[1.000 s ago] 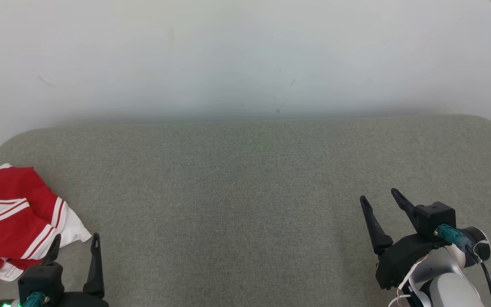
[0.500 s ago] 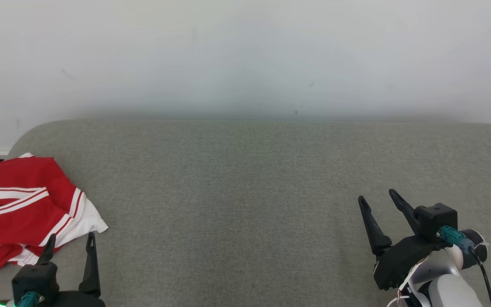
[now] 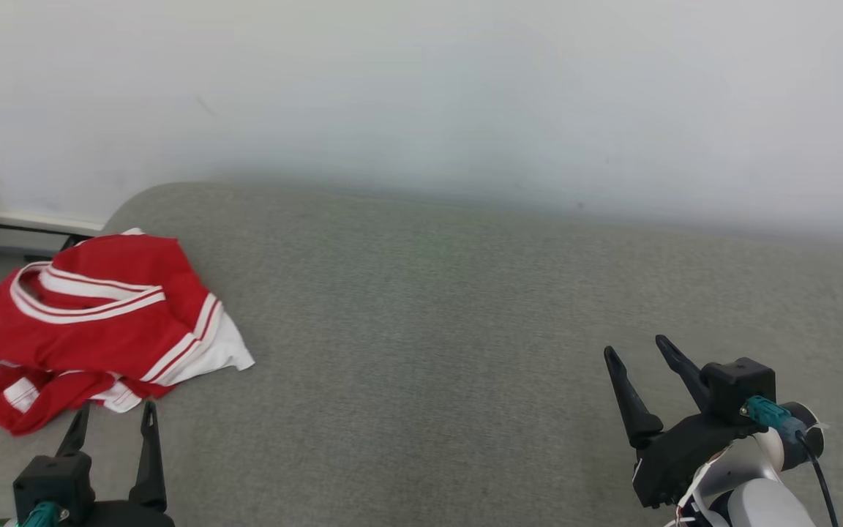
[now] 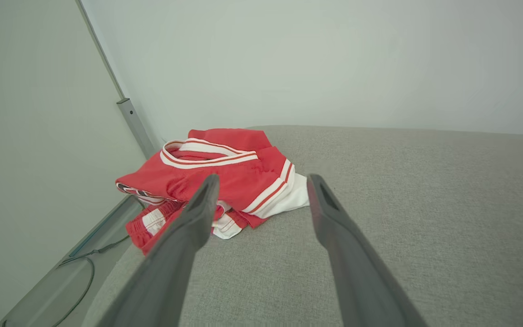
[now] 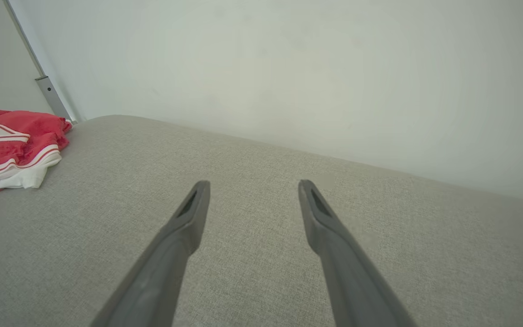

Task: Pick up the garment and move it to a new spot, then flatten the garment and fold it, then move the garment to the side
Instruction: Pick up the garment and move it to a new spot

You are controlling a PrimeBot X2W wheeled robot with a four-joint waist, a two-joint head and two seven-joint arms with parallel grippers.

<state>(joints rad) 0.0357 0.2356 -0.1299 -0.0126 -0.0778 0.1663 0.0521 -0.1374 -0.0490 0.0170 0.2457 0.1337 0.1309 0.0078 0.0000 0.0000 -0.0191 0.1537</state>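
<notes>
Since the crumpled red-and-white jersey [image 3: 99, 322] lies at the grey pad's [image 3: 421, 329] left end — just ahead of the left gripper [image 3: 111, 417], at its 12 o'clock — that arm is nearer; the right gripper [image 3: 635, 348] is well apart. Both are spread, empty.

Grey upholstered surface [image 3: 429, 329], white wall [image 3: 421, 88]

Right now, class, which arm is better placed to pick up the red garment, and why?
The left. The left fingers, open, point at the red garment just ahead of them; the right fingers, also open, stand far across the grey cushion.
</notes>
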